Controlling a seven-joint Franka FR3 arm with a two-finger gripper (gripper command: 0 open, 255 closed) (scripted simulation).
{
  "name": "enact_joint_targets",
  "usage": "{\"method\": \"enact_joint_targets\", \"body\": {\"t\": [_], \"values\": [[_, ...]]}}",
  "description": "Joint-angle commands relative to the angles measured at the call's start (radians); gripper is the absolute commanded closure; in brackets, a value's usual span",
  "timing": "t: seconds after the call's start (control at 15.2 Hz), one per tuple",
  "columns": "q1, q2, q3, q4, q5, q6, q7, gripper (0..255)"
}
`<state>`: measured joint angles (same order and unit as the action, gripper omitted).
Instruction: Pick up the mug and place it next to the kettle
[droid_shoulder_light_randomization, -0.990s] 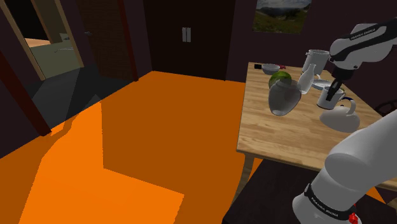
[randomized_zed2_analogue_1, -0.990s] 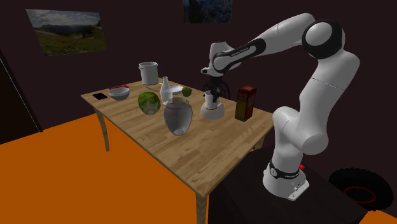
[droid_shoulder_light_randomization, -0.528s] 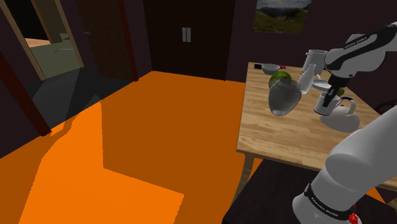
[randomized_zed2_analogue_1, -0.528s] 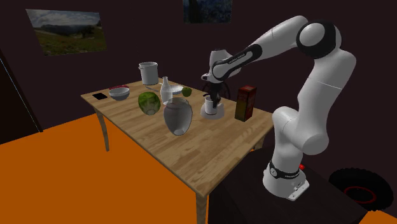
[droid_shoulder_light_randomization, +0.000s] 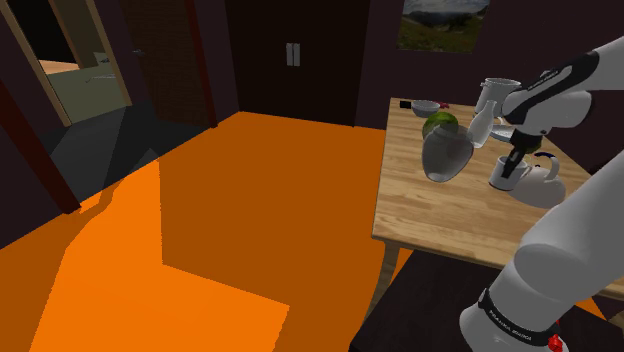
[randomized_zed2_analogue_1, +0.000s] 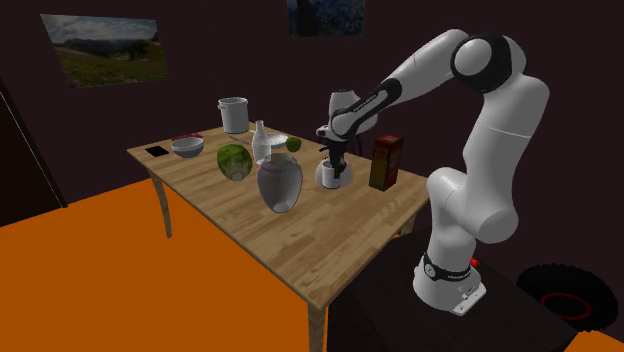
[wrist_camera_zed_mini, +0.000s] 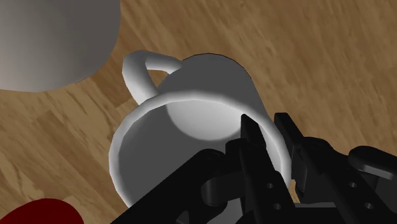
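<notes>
the all-black two-finger claw (wrist_camera_zed_mini: 263, 127) grips the rim of the plain white handled mug (droid_shoulder_light_randomization: 503, 173), with one finger inside the cup and the other outside its wall. the mug sits upright and low at the light wooden desk (droid_shoulder_light_randomization: 440, 215), just beside the round white kettle (droid_shoulder_light_randomization: 545, 188), on the shoulder view's left of it. the rounded grey vase (droid_shoulder_light_randomization: 444, 155) stands further left. whether the mug's base touches the desk cannot be told.
</notes>
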<state>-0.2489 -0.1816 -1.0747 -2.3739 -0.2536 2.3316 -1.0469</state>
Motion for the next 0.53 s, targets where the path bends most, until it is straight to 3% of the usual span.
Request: {"method": "enact_joint_targets", "body": {"t": [0.0,0.46], "values": [[0.017,0.034,-0.023,-0.012,0.032,0.037,-0.024,255],[0.066,0.181,-0.078,-0.048,0.215,0.151,-0.155,255]]}}
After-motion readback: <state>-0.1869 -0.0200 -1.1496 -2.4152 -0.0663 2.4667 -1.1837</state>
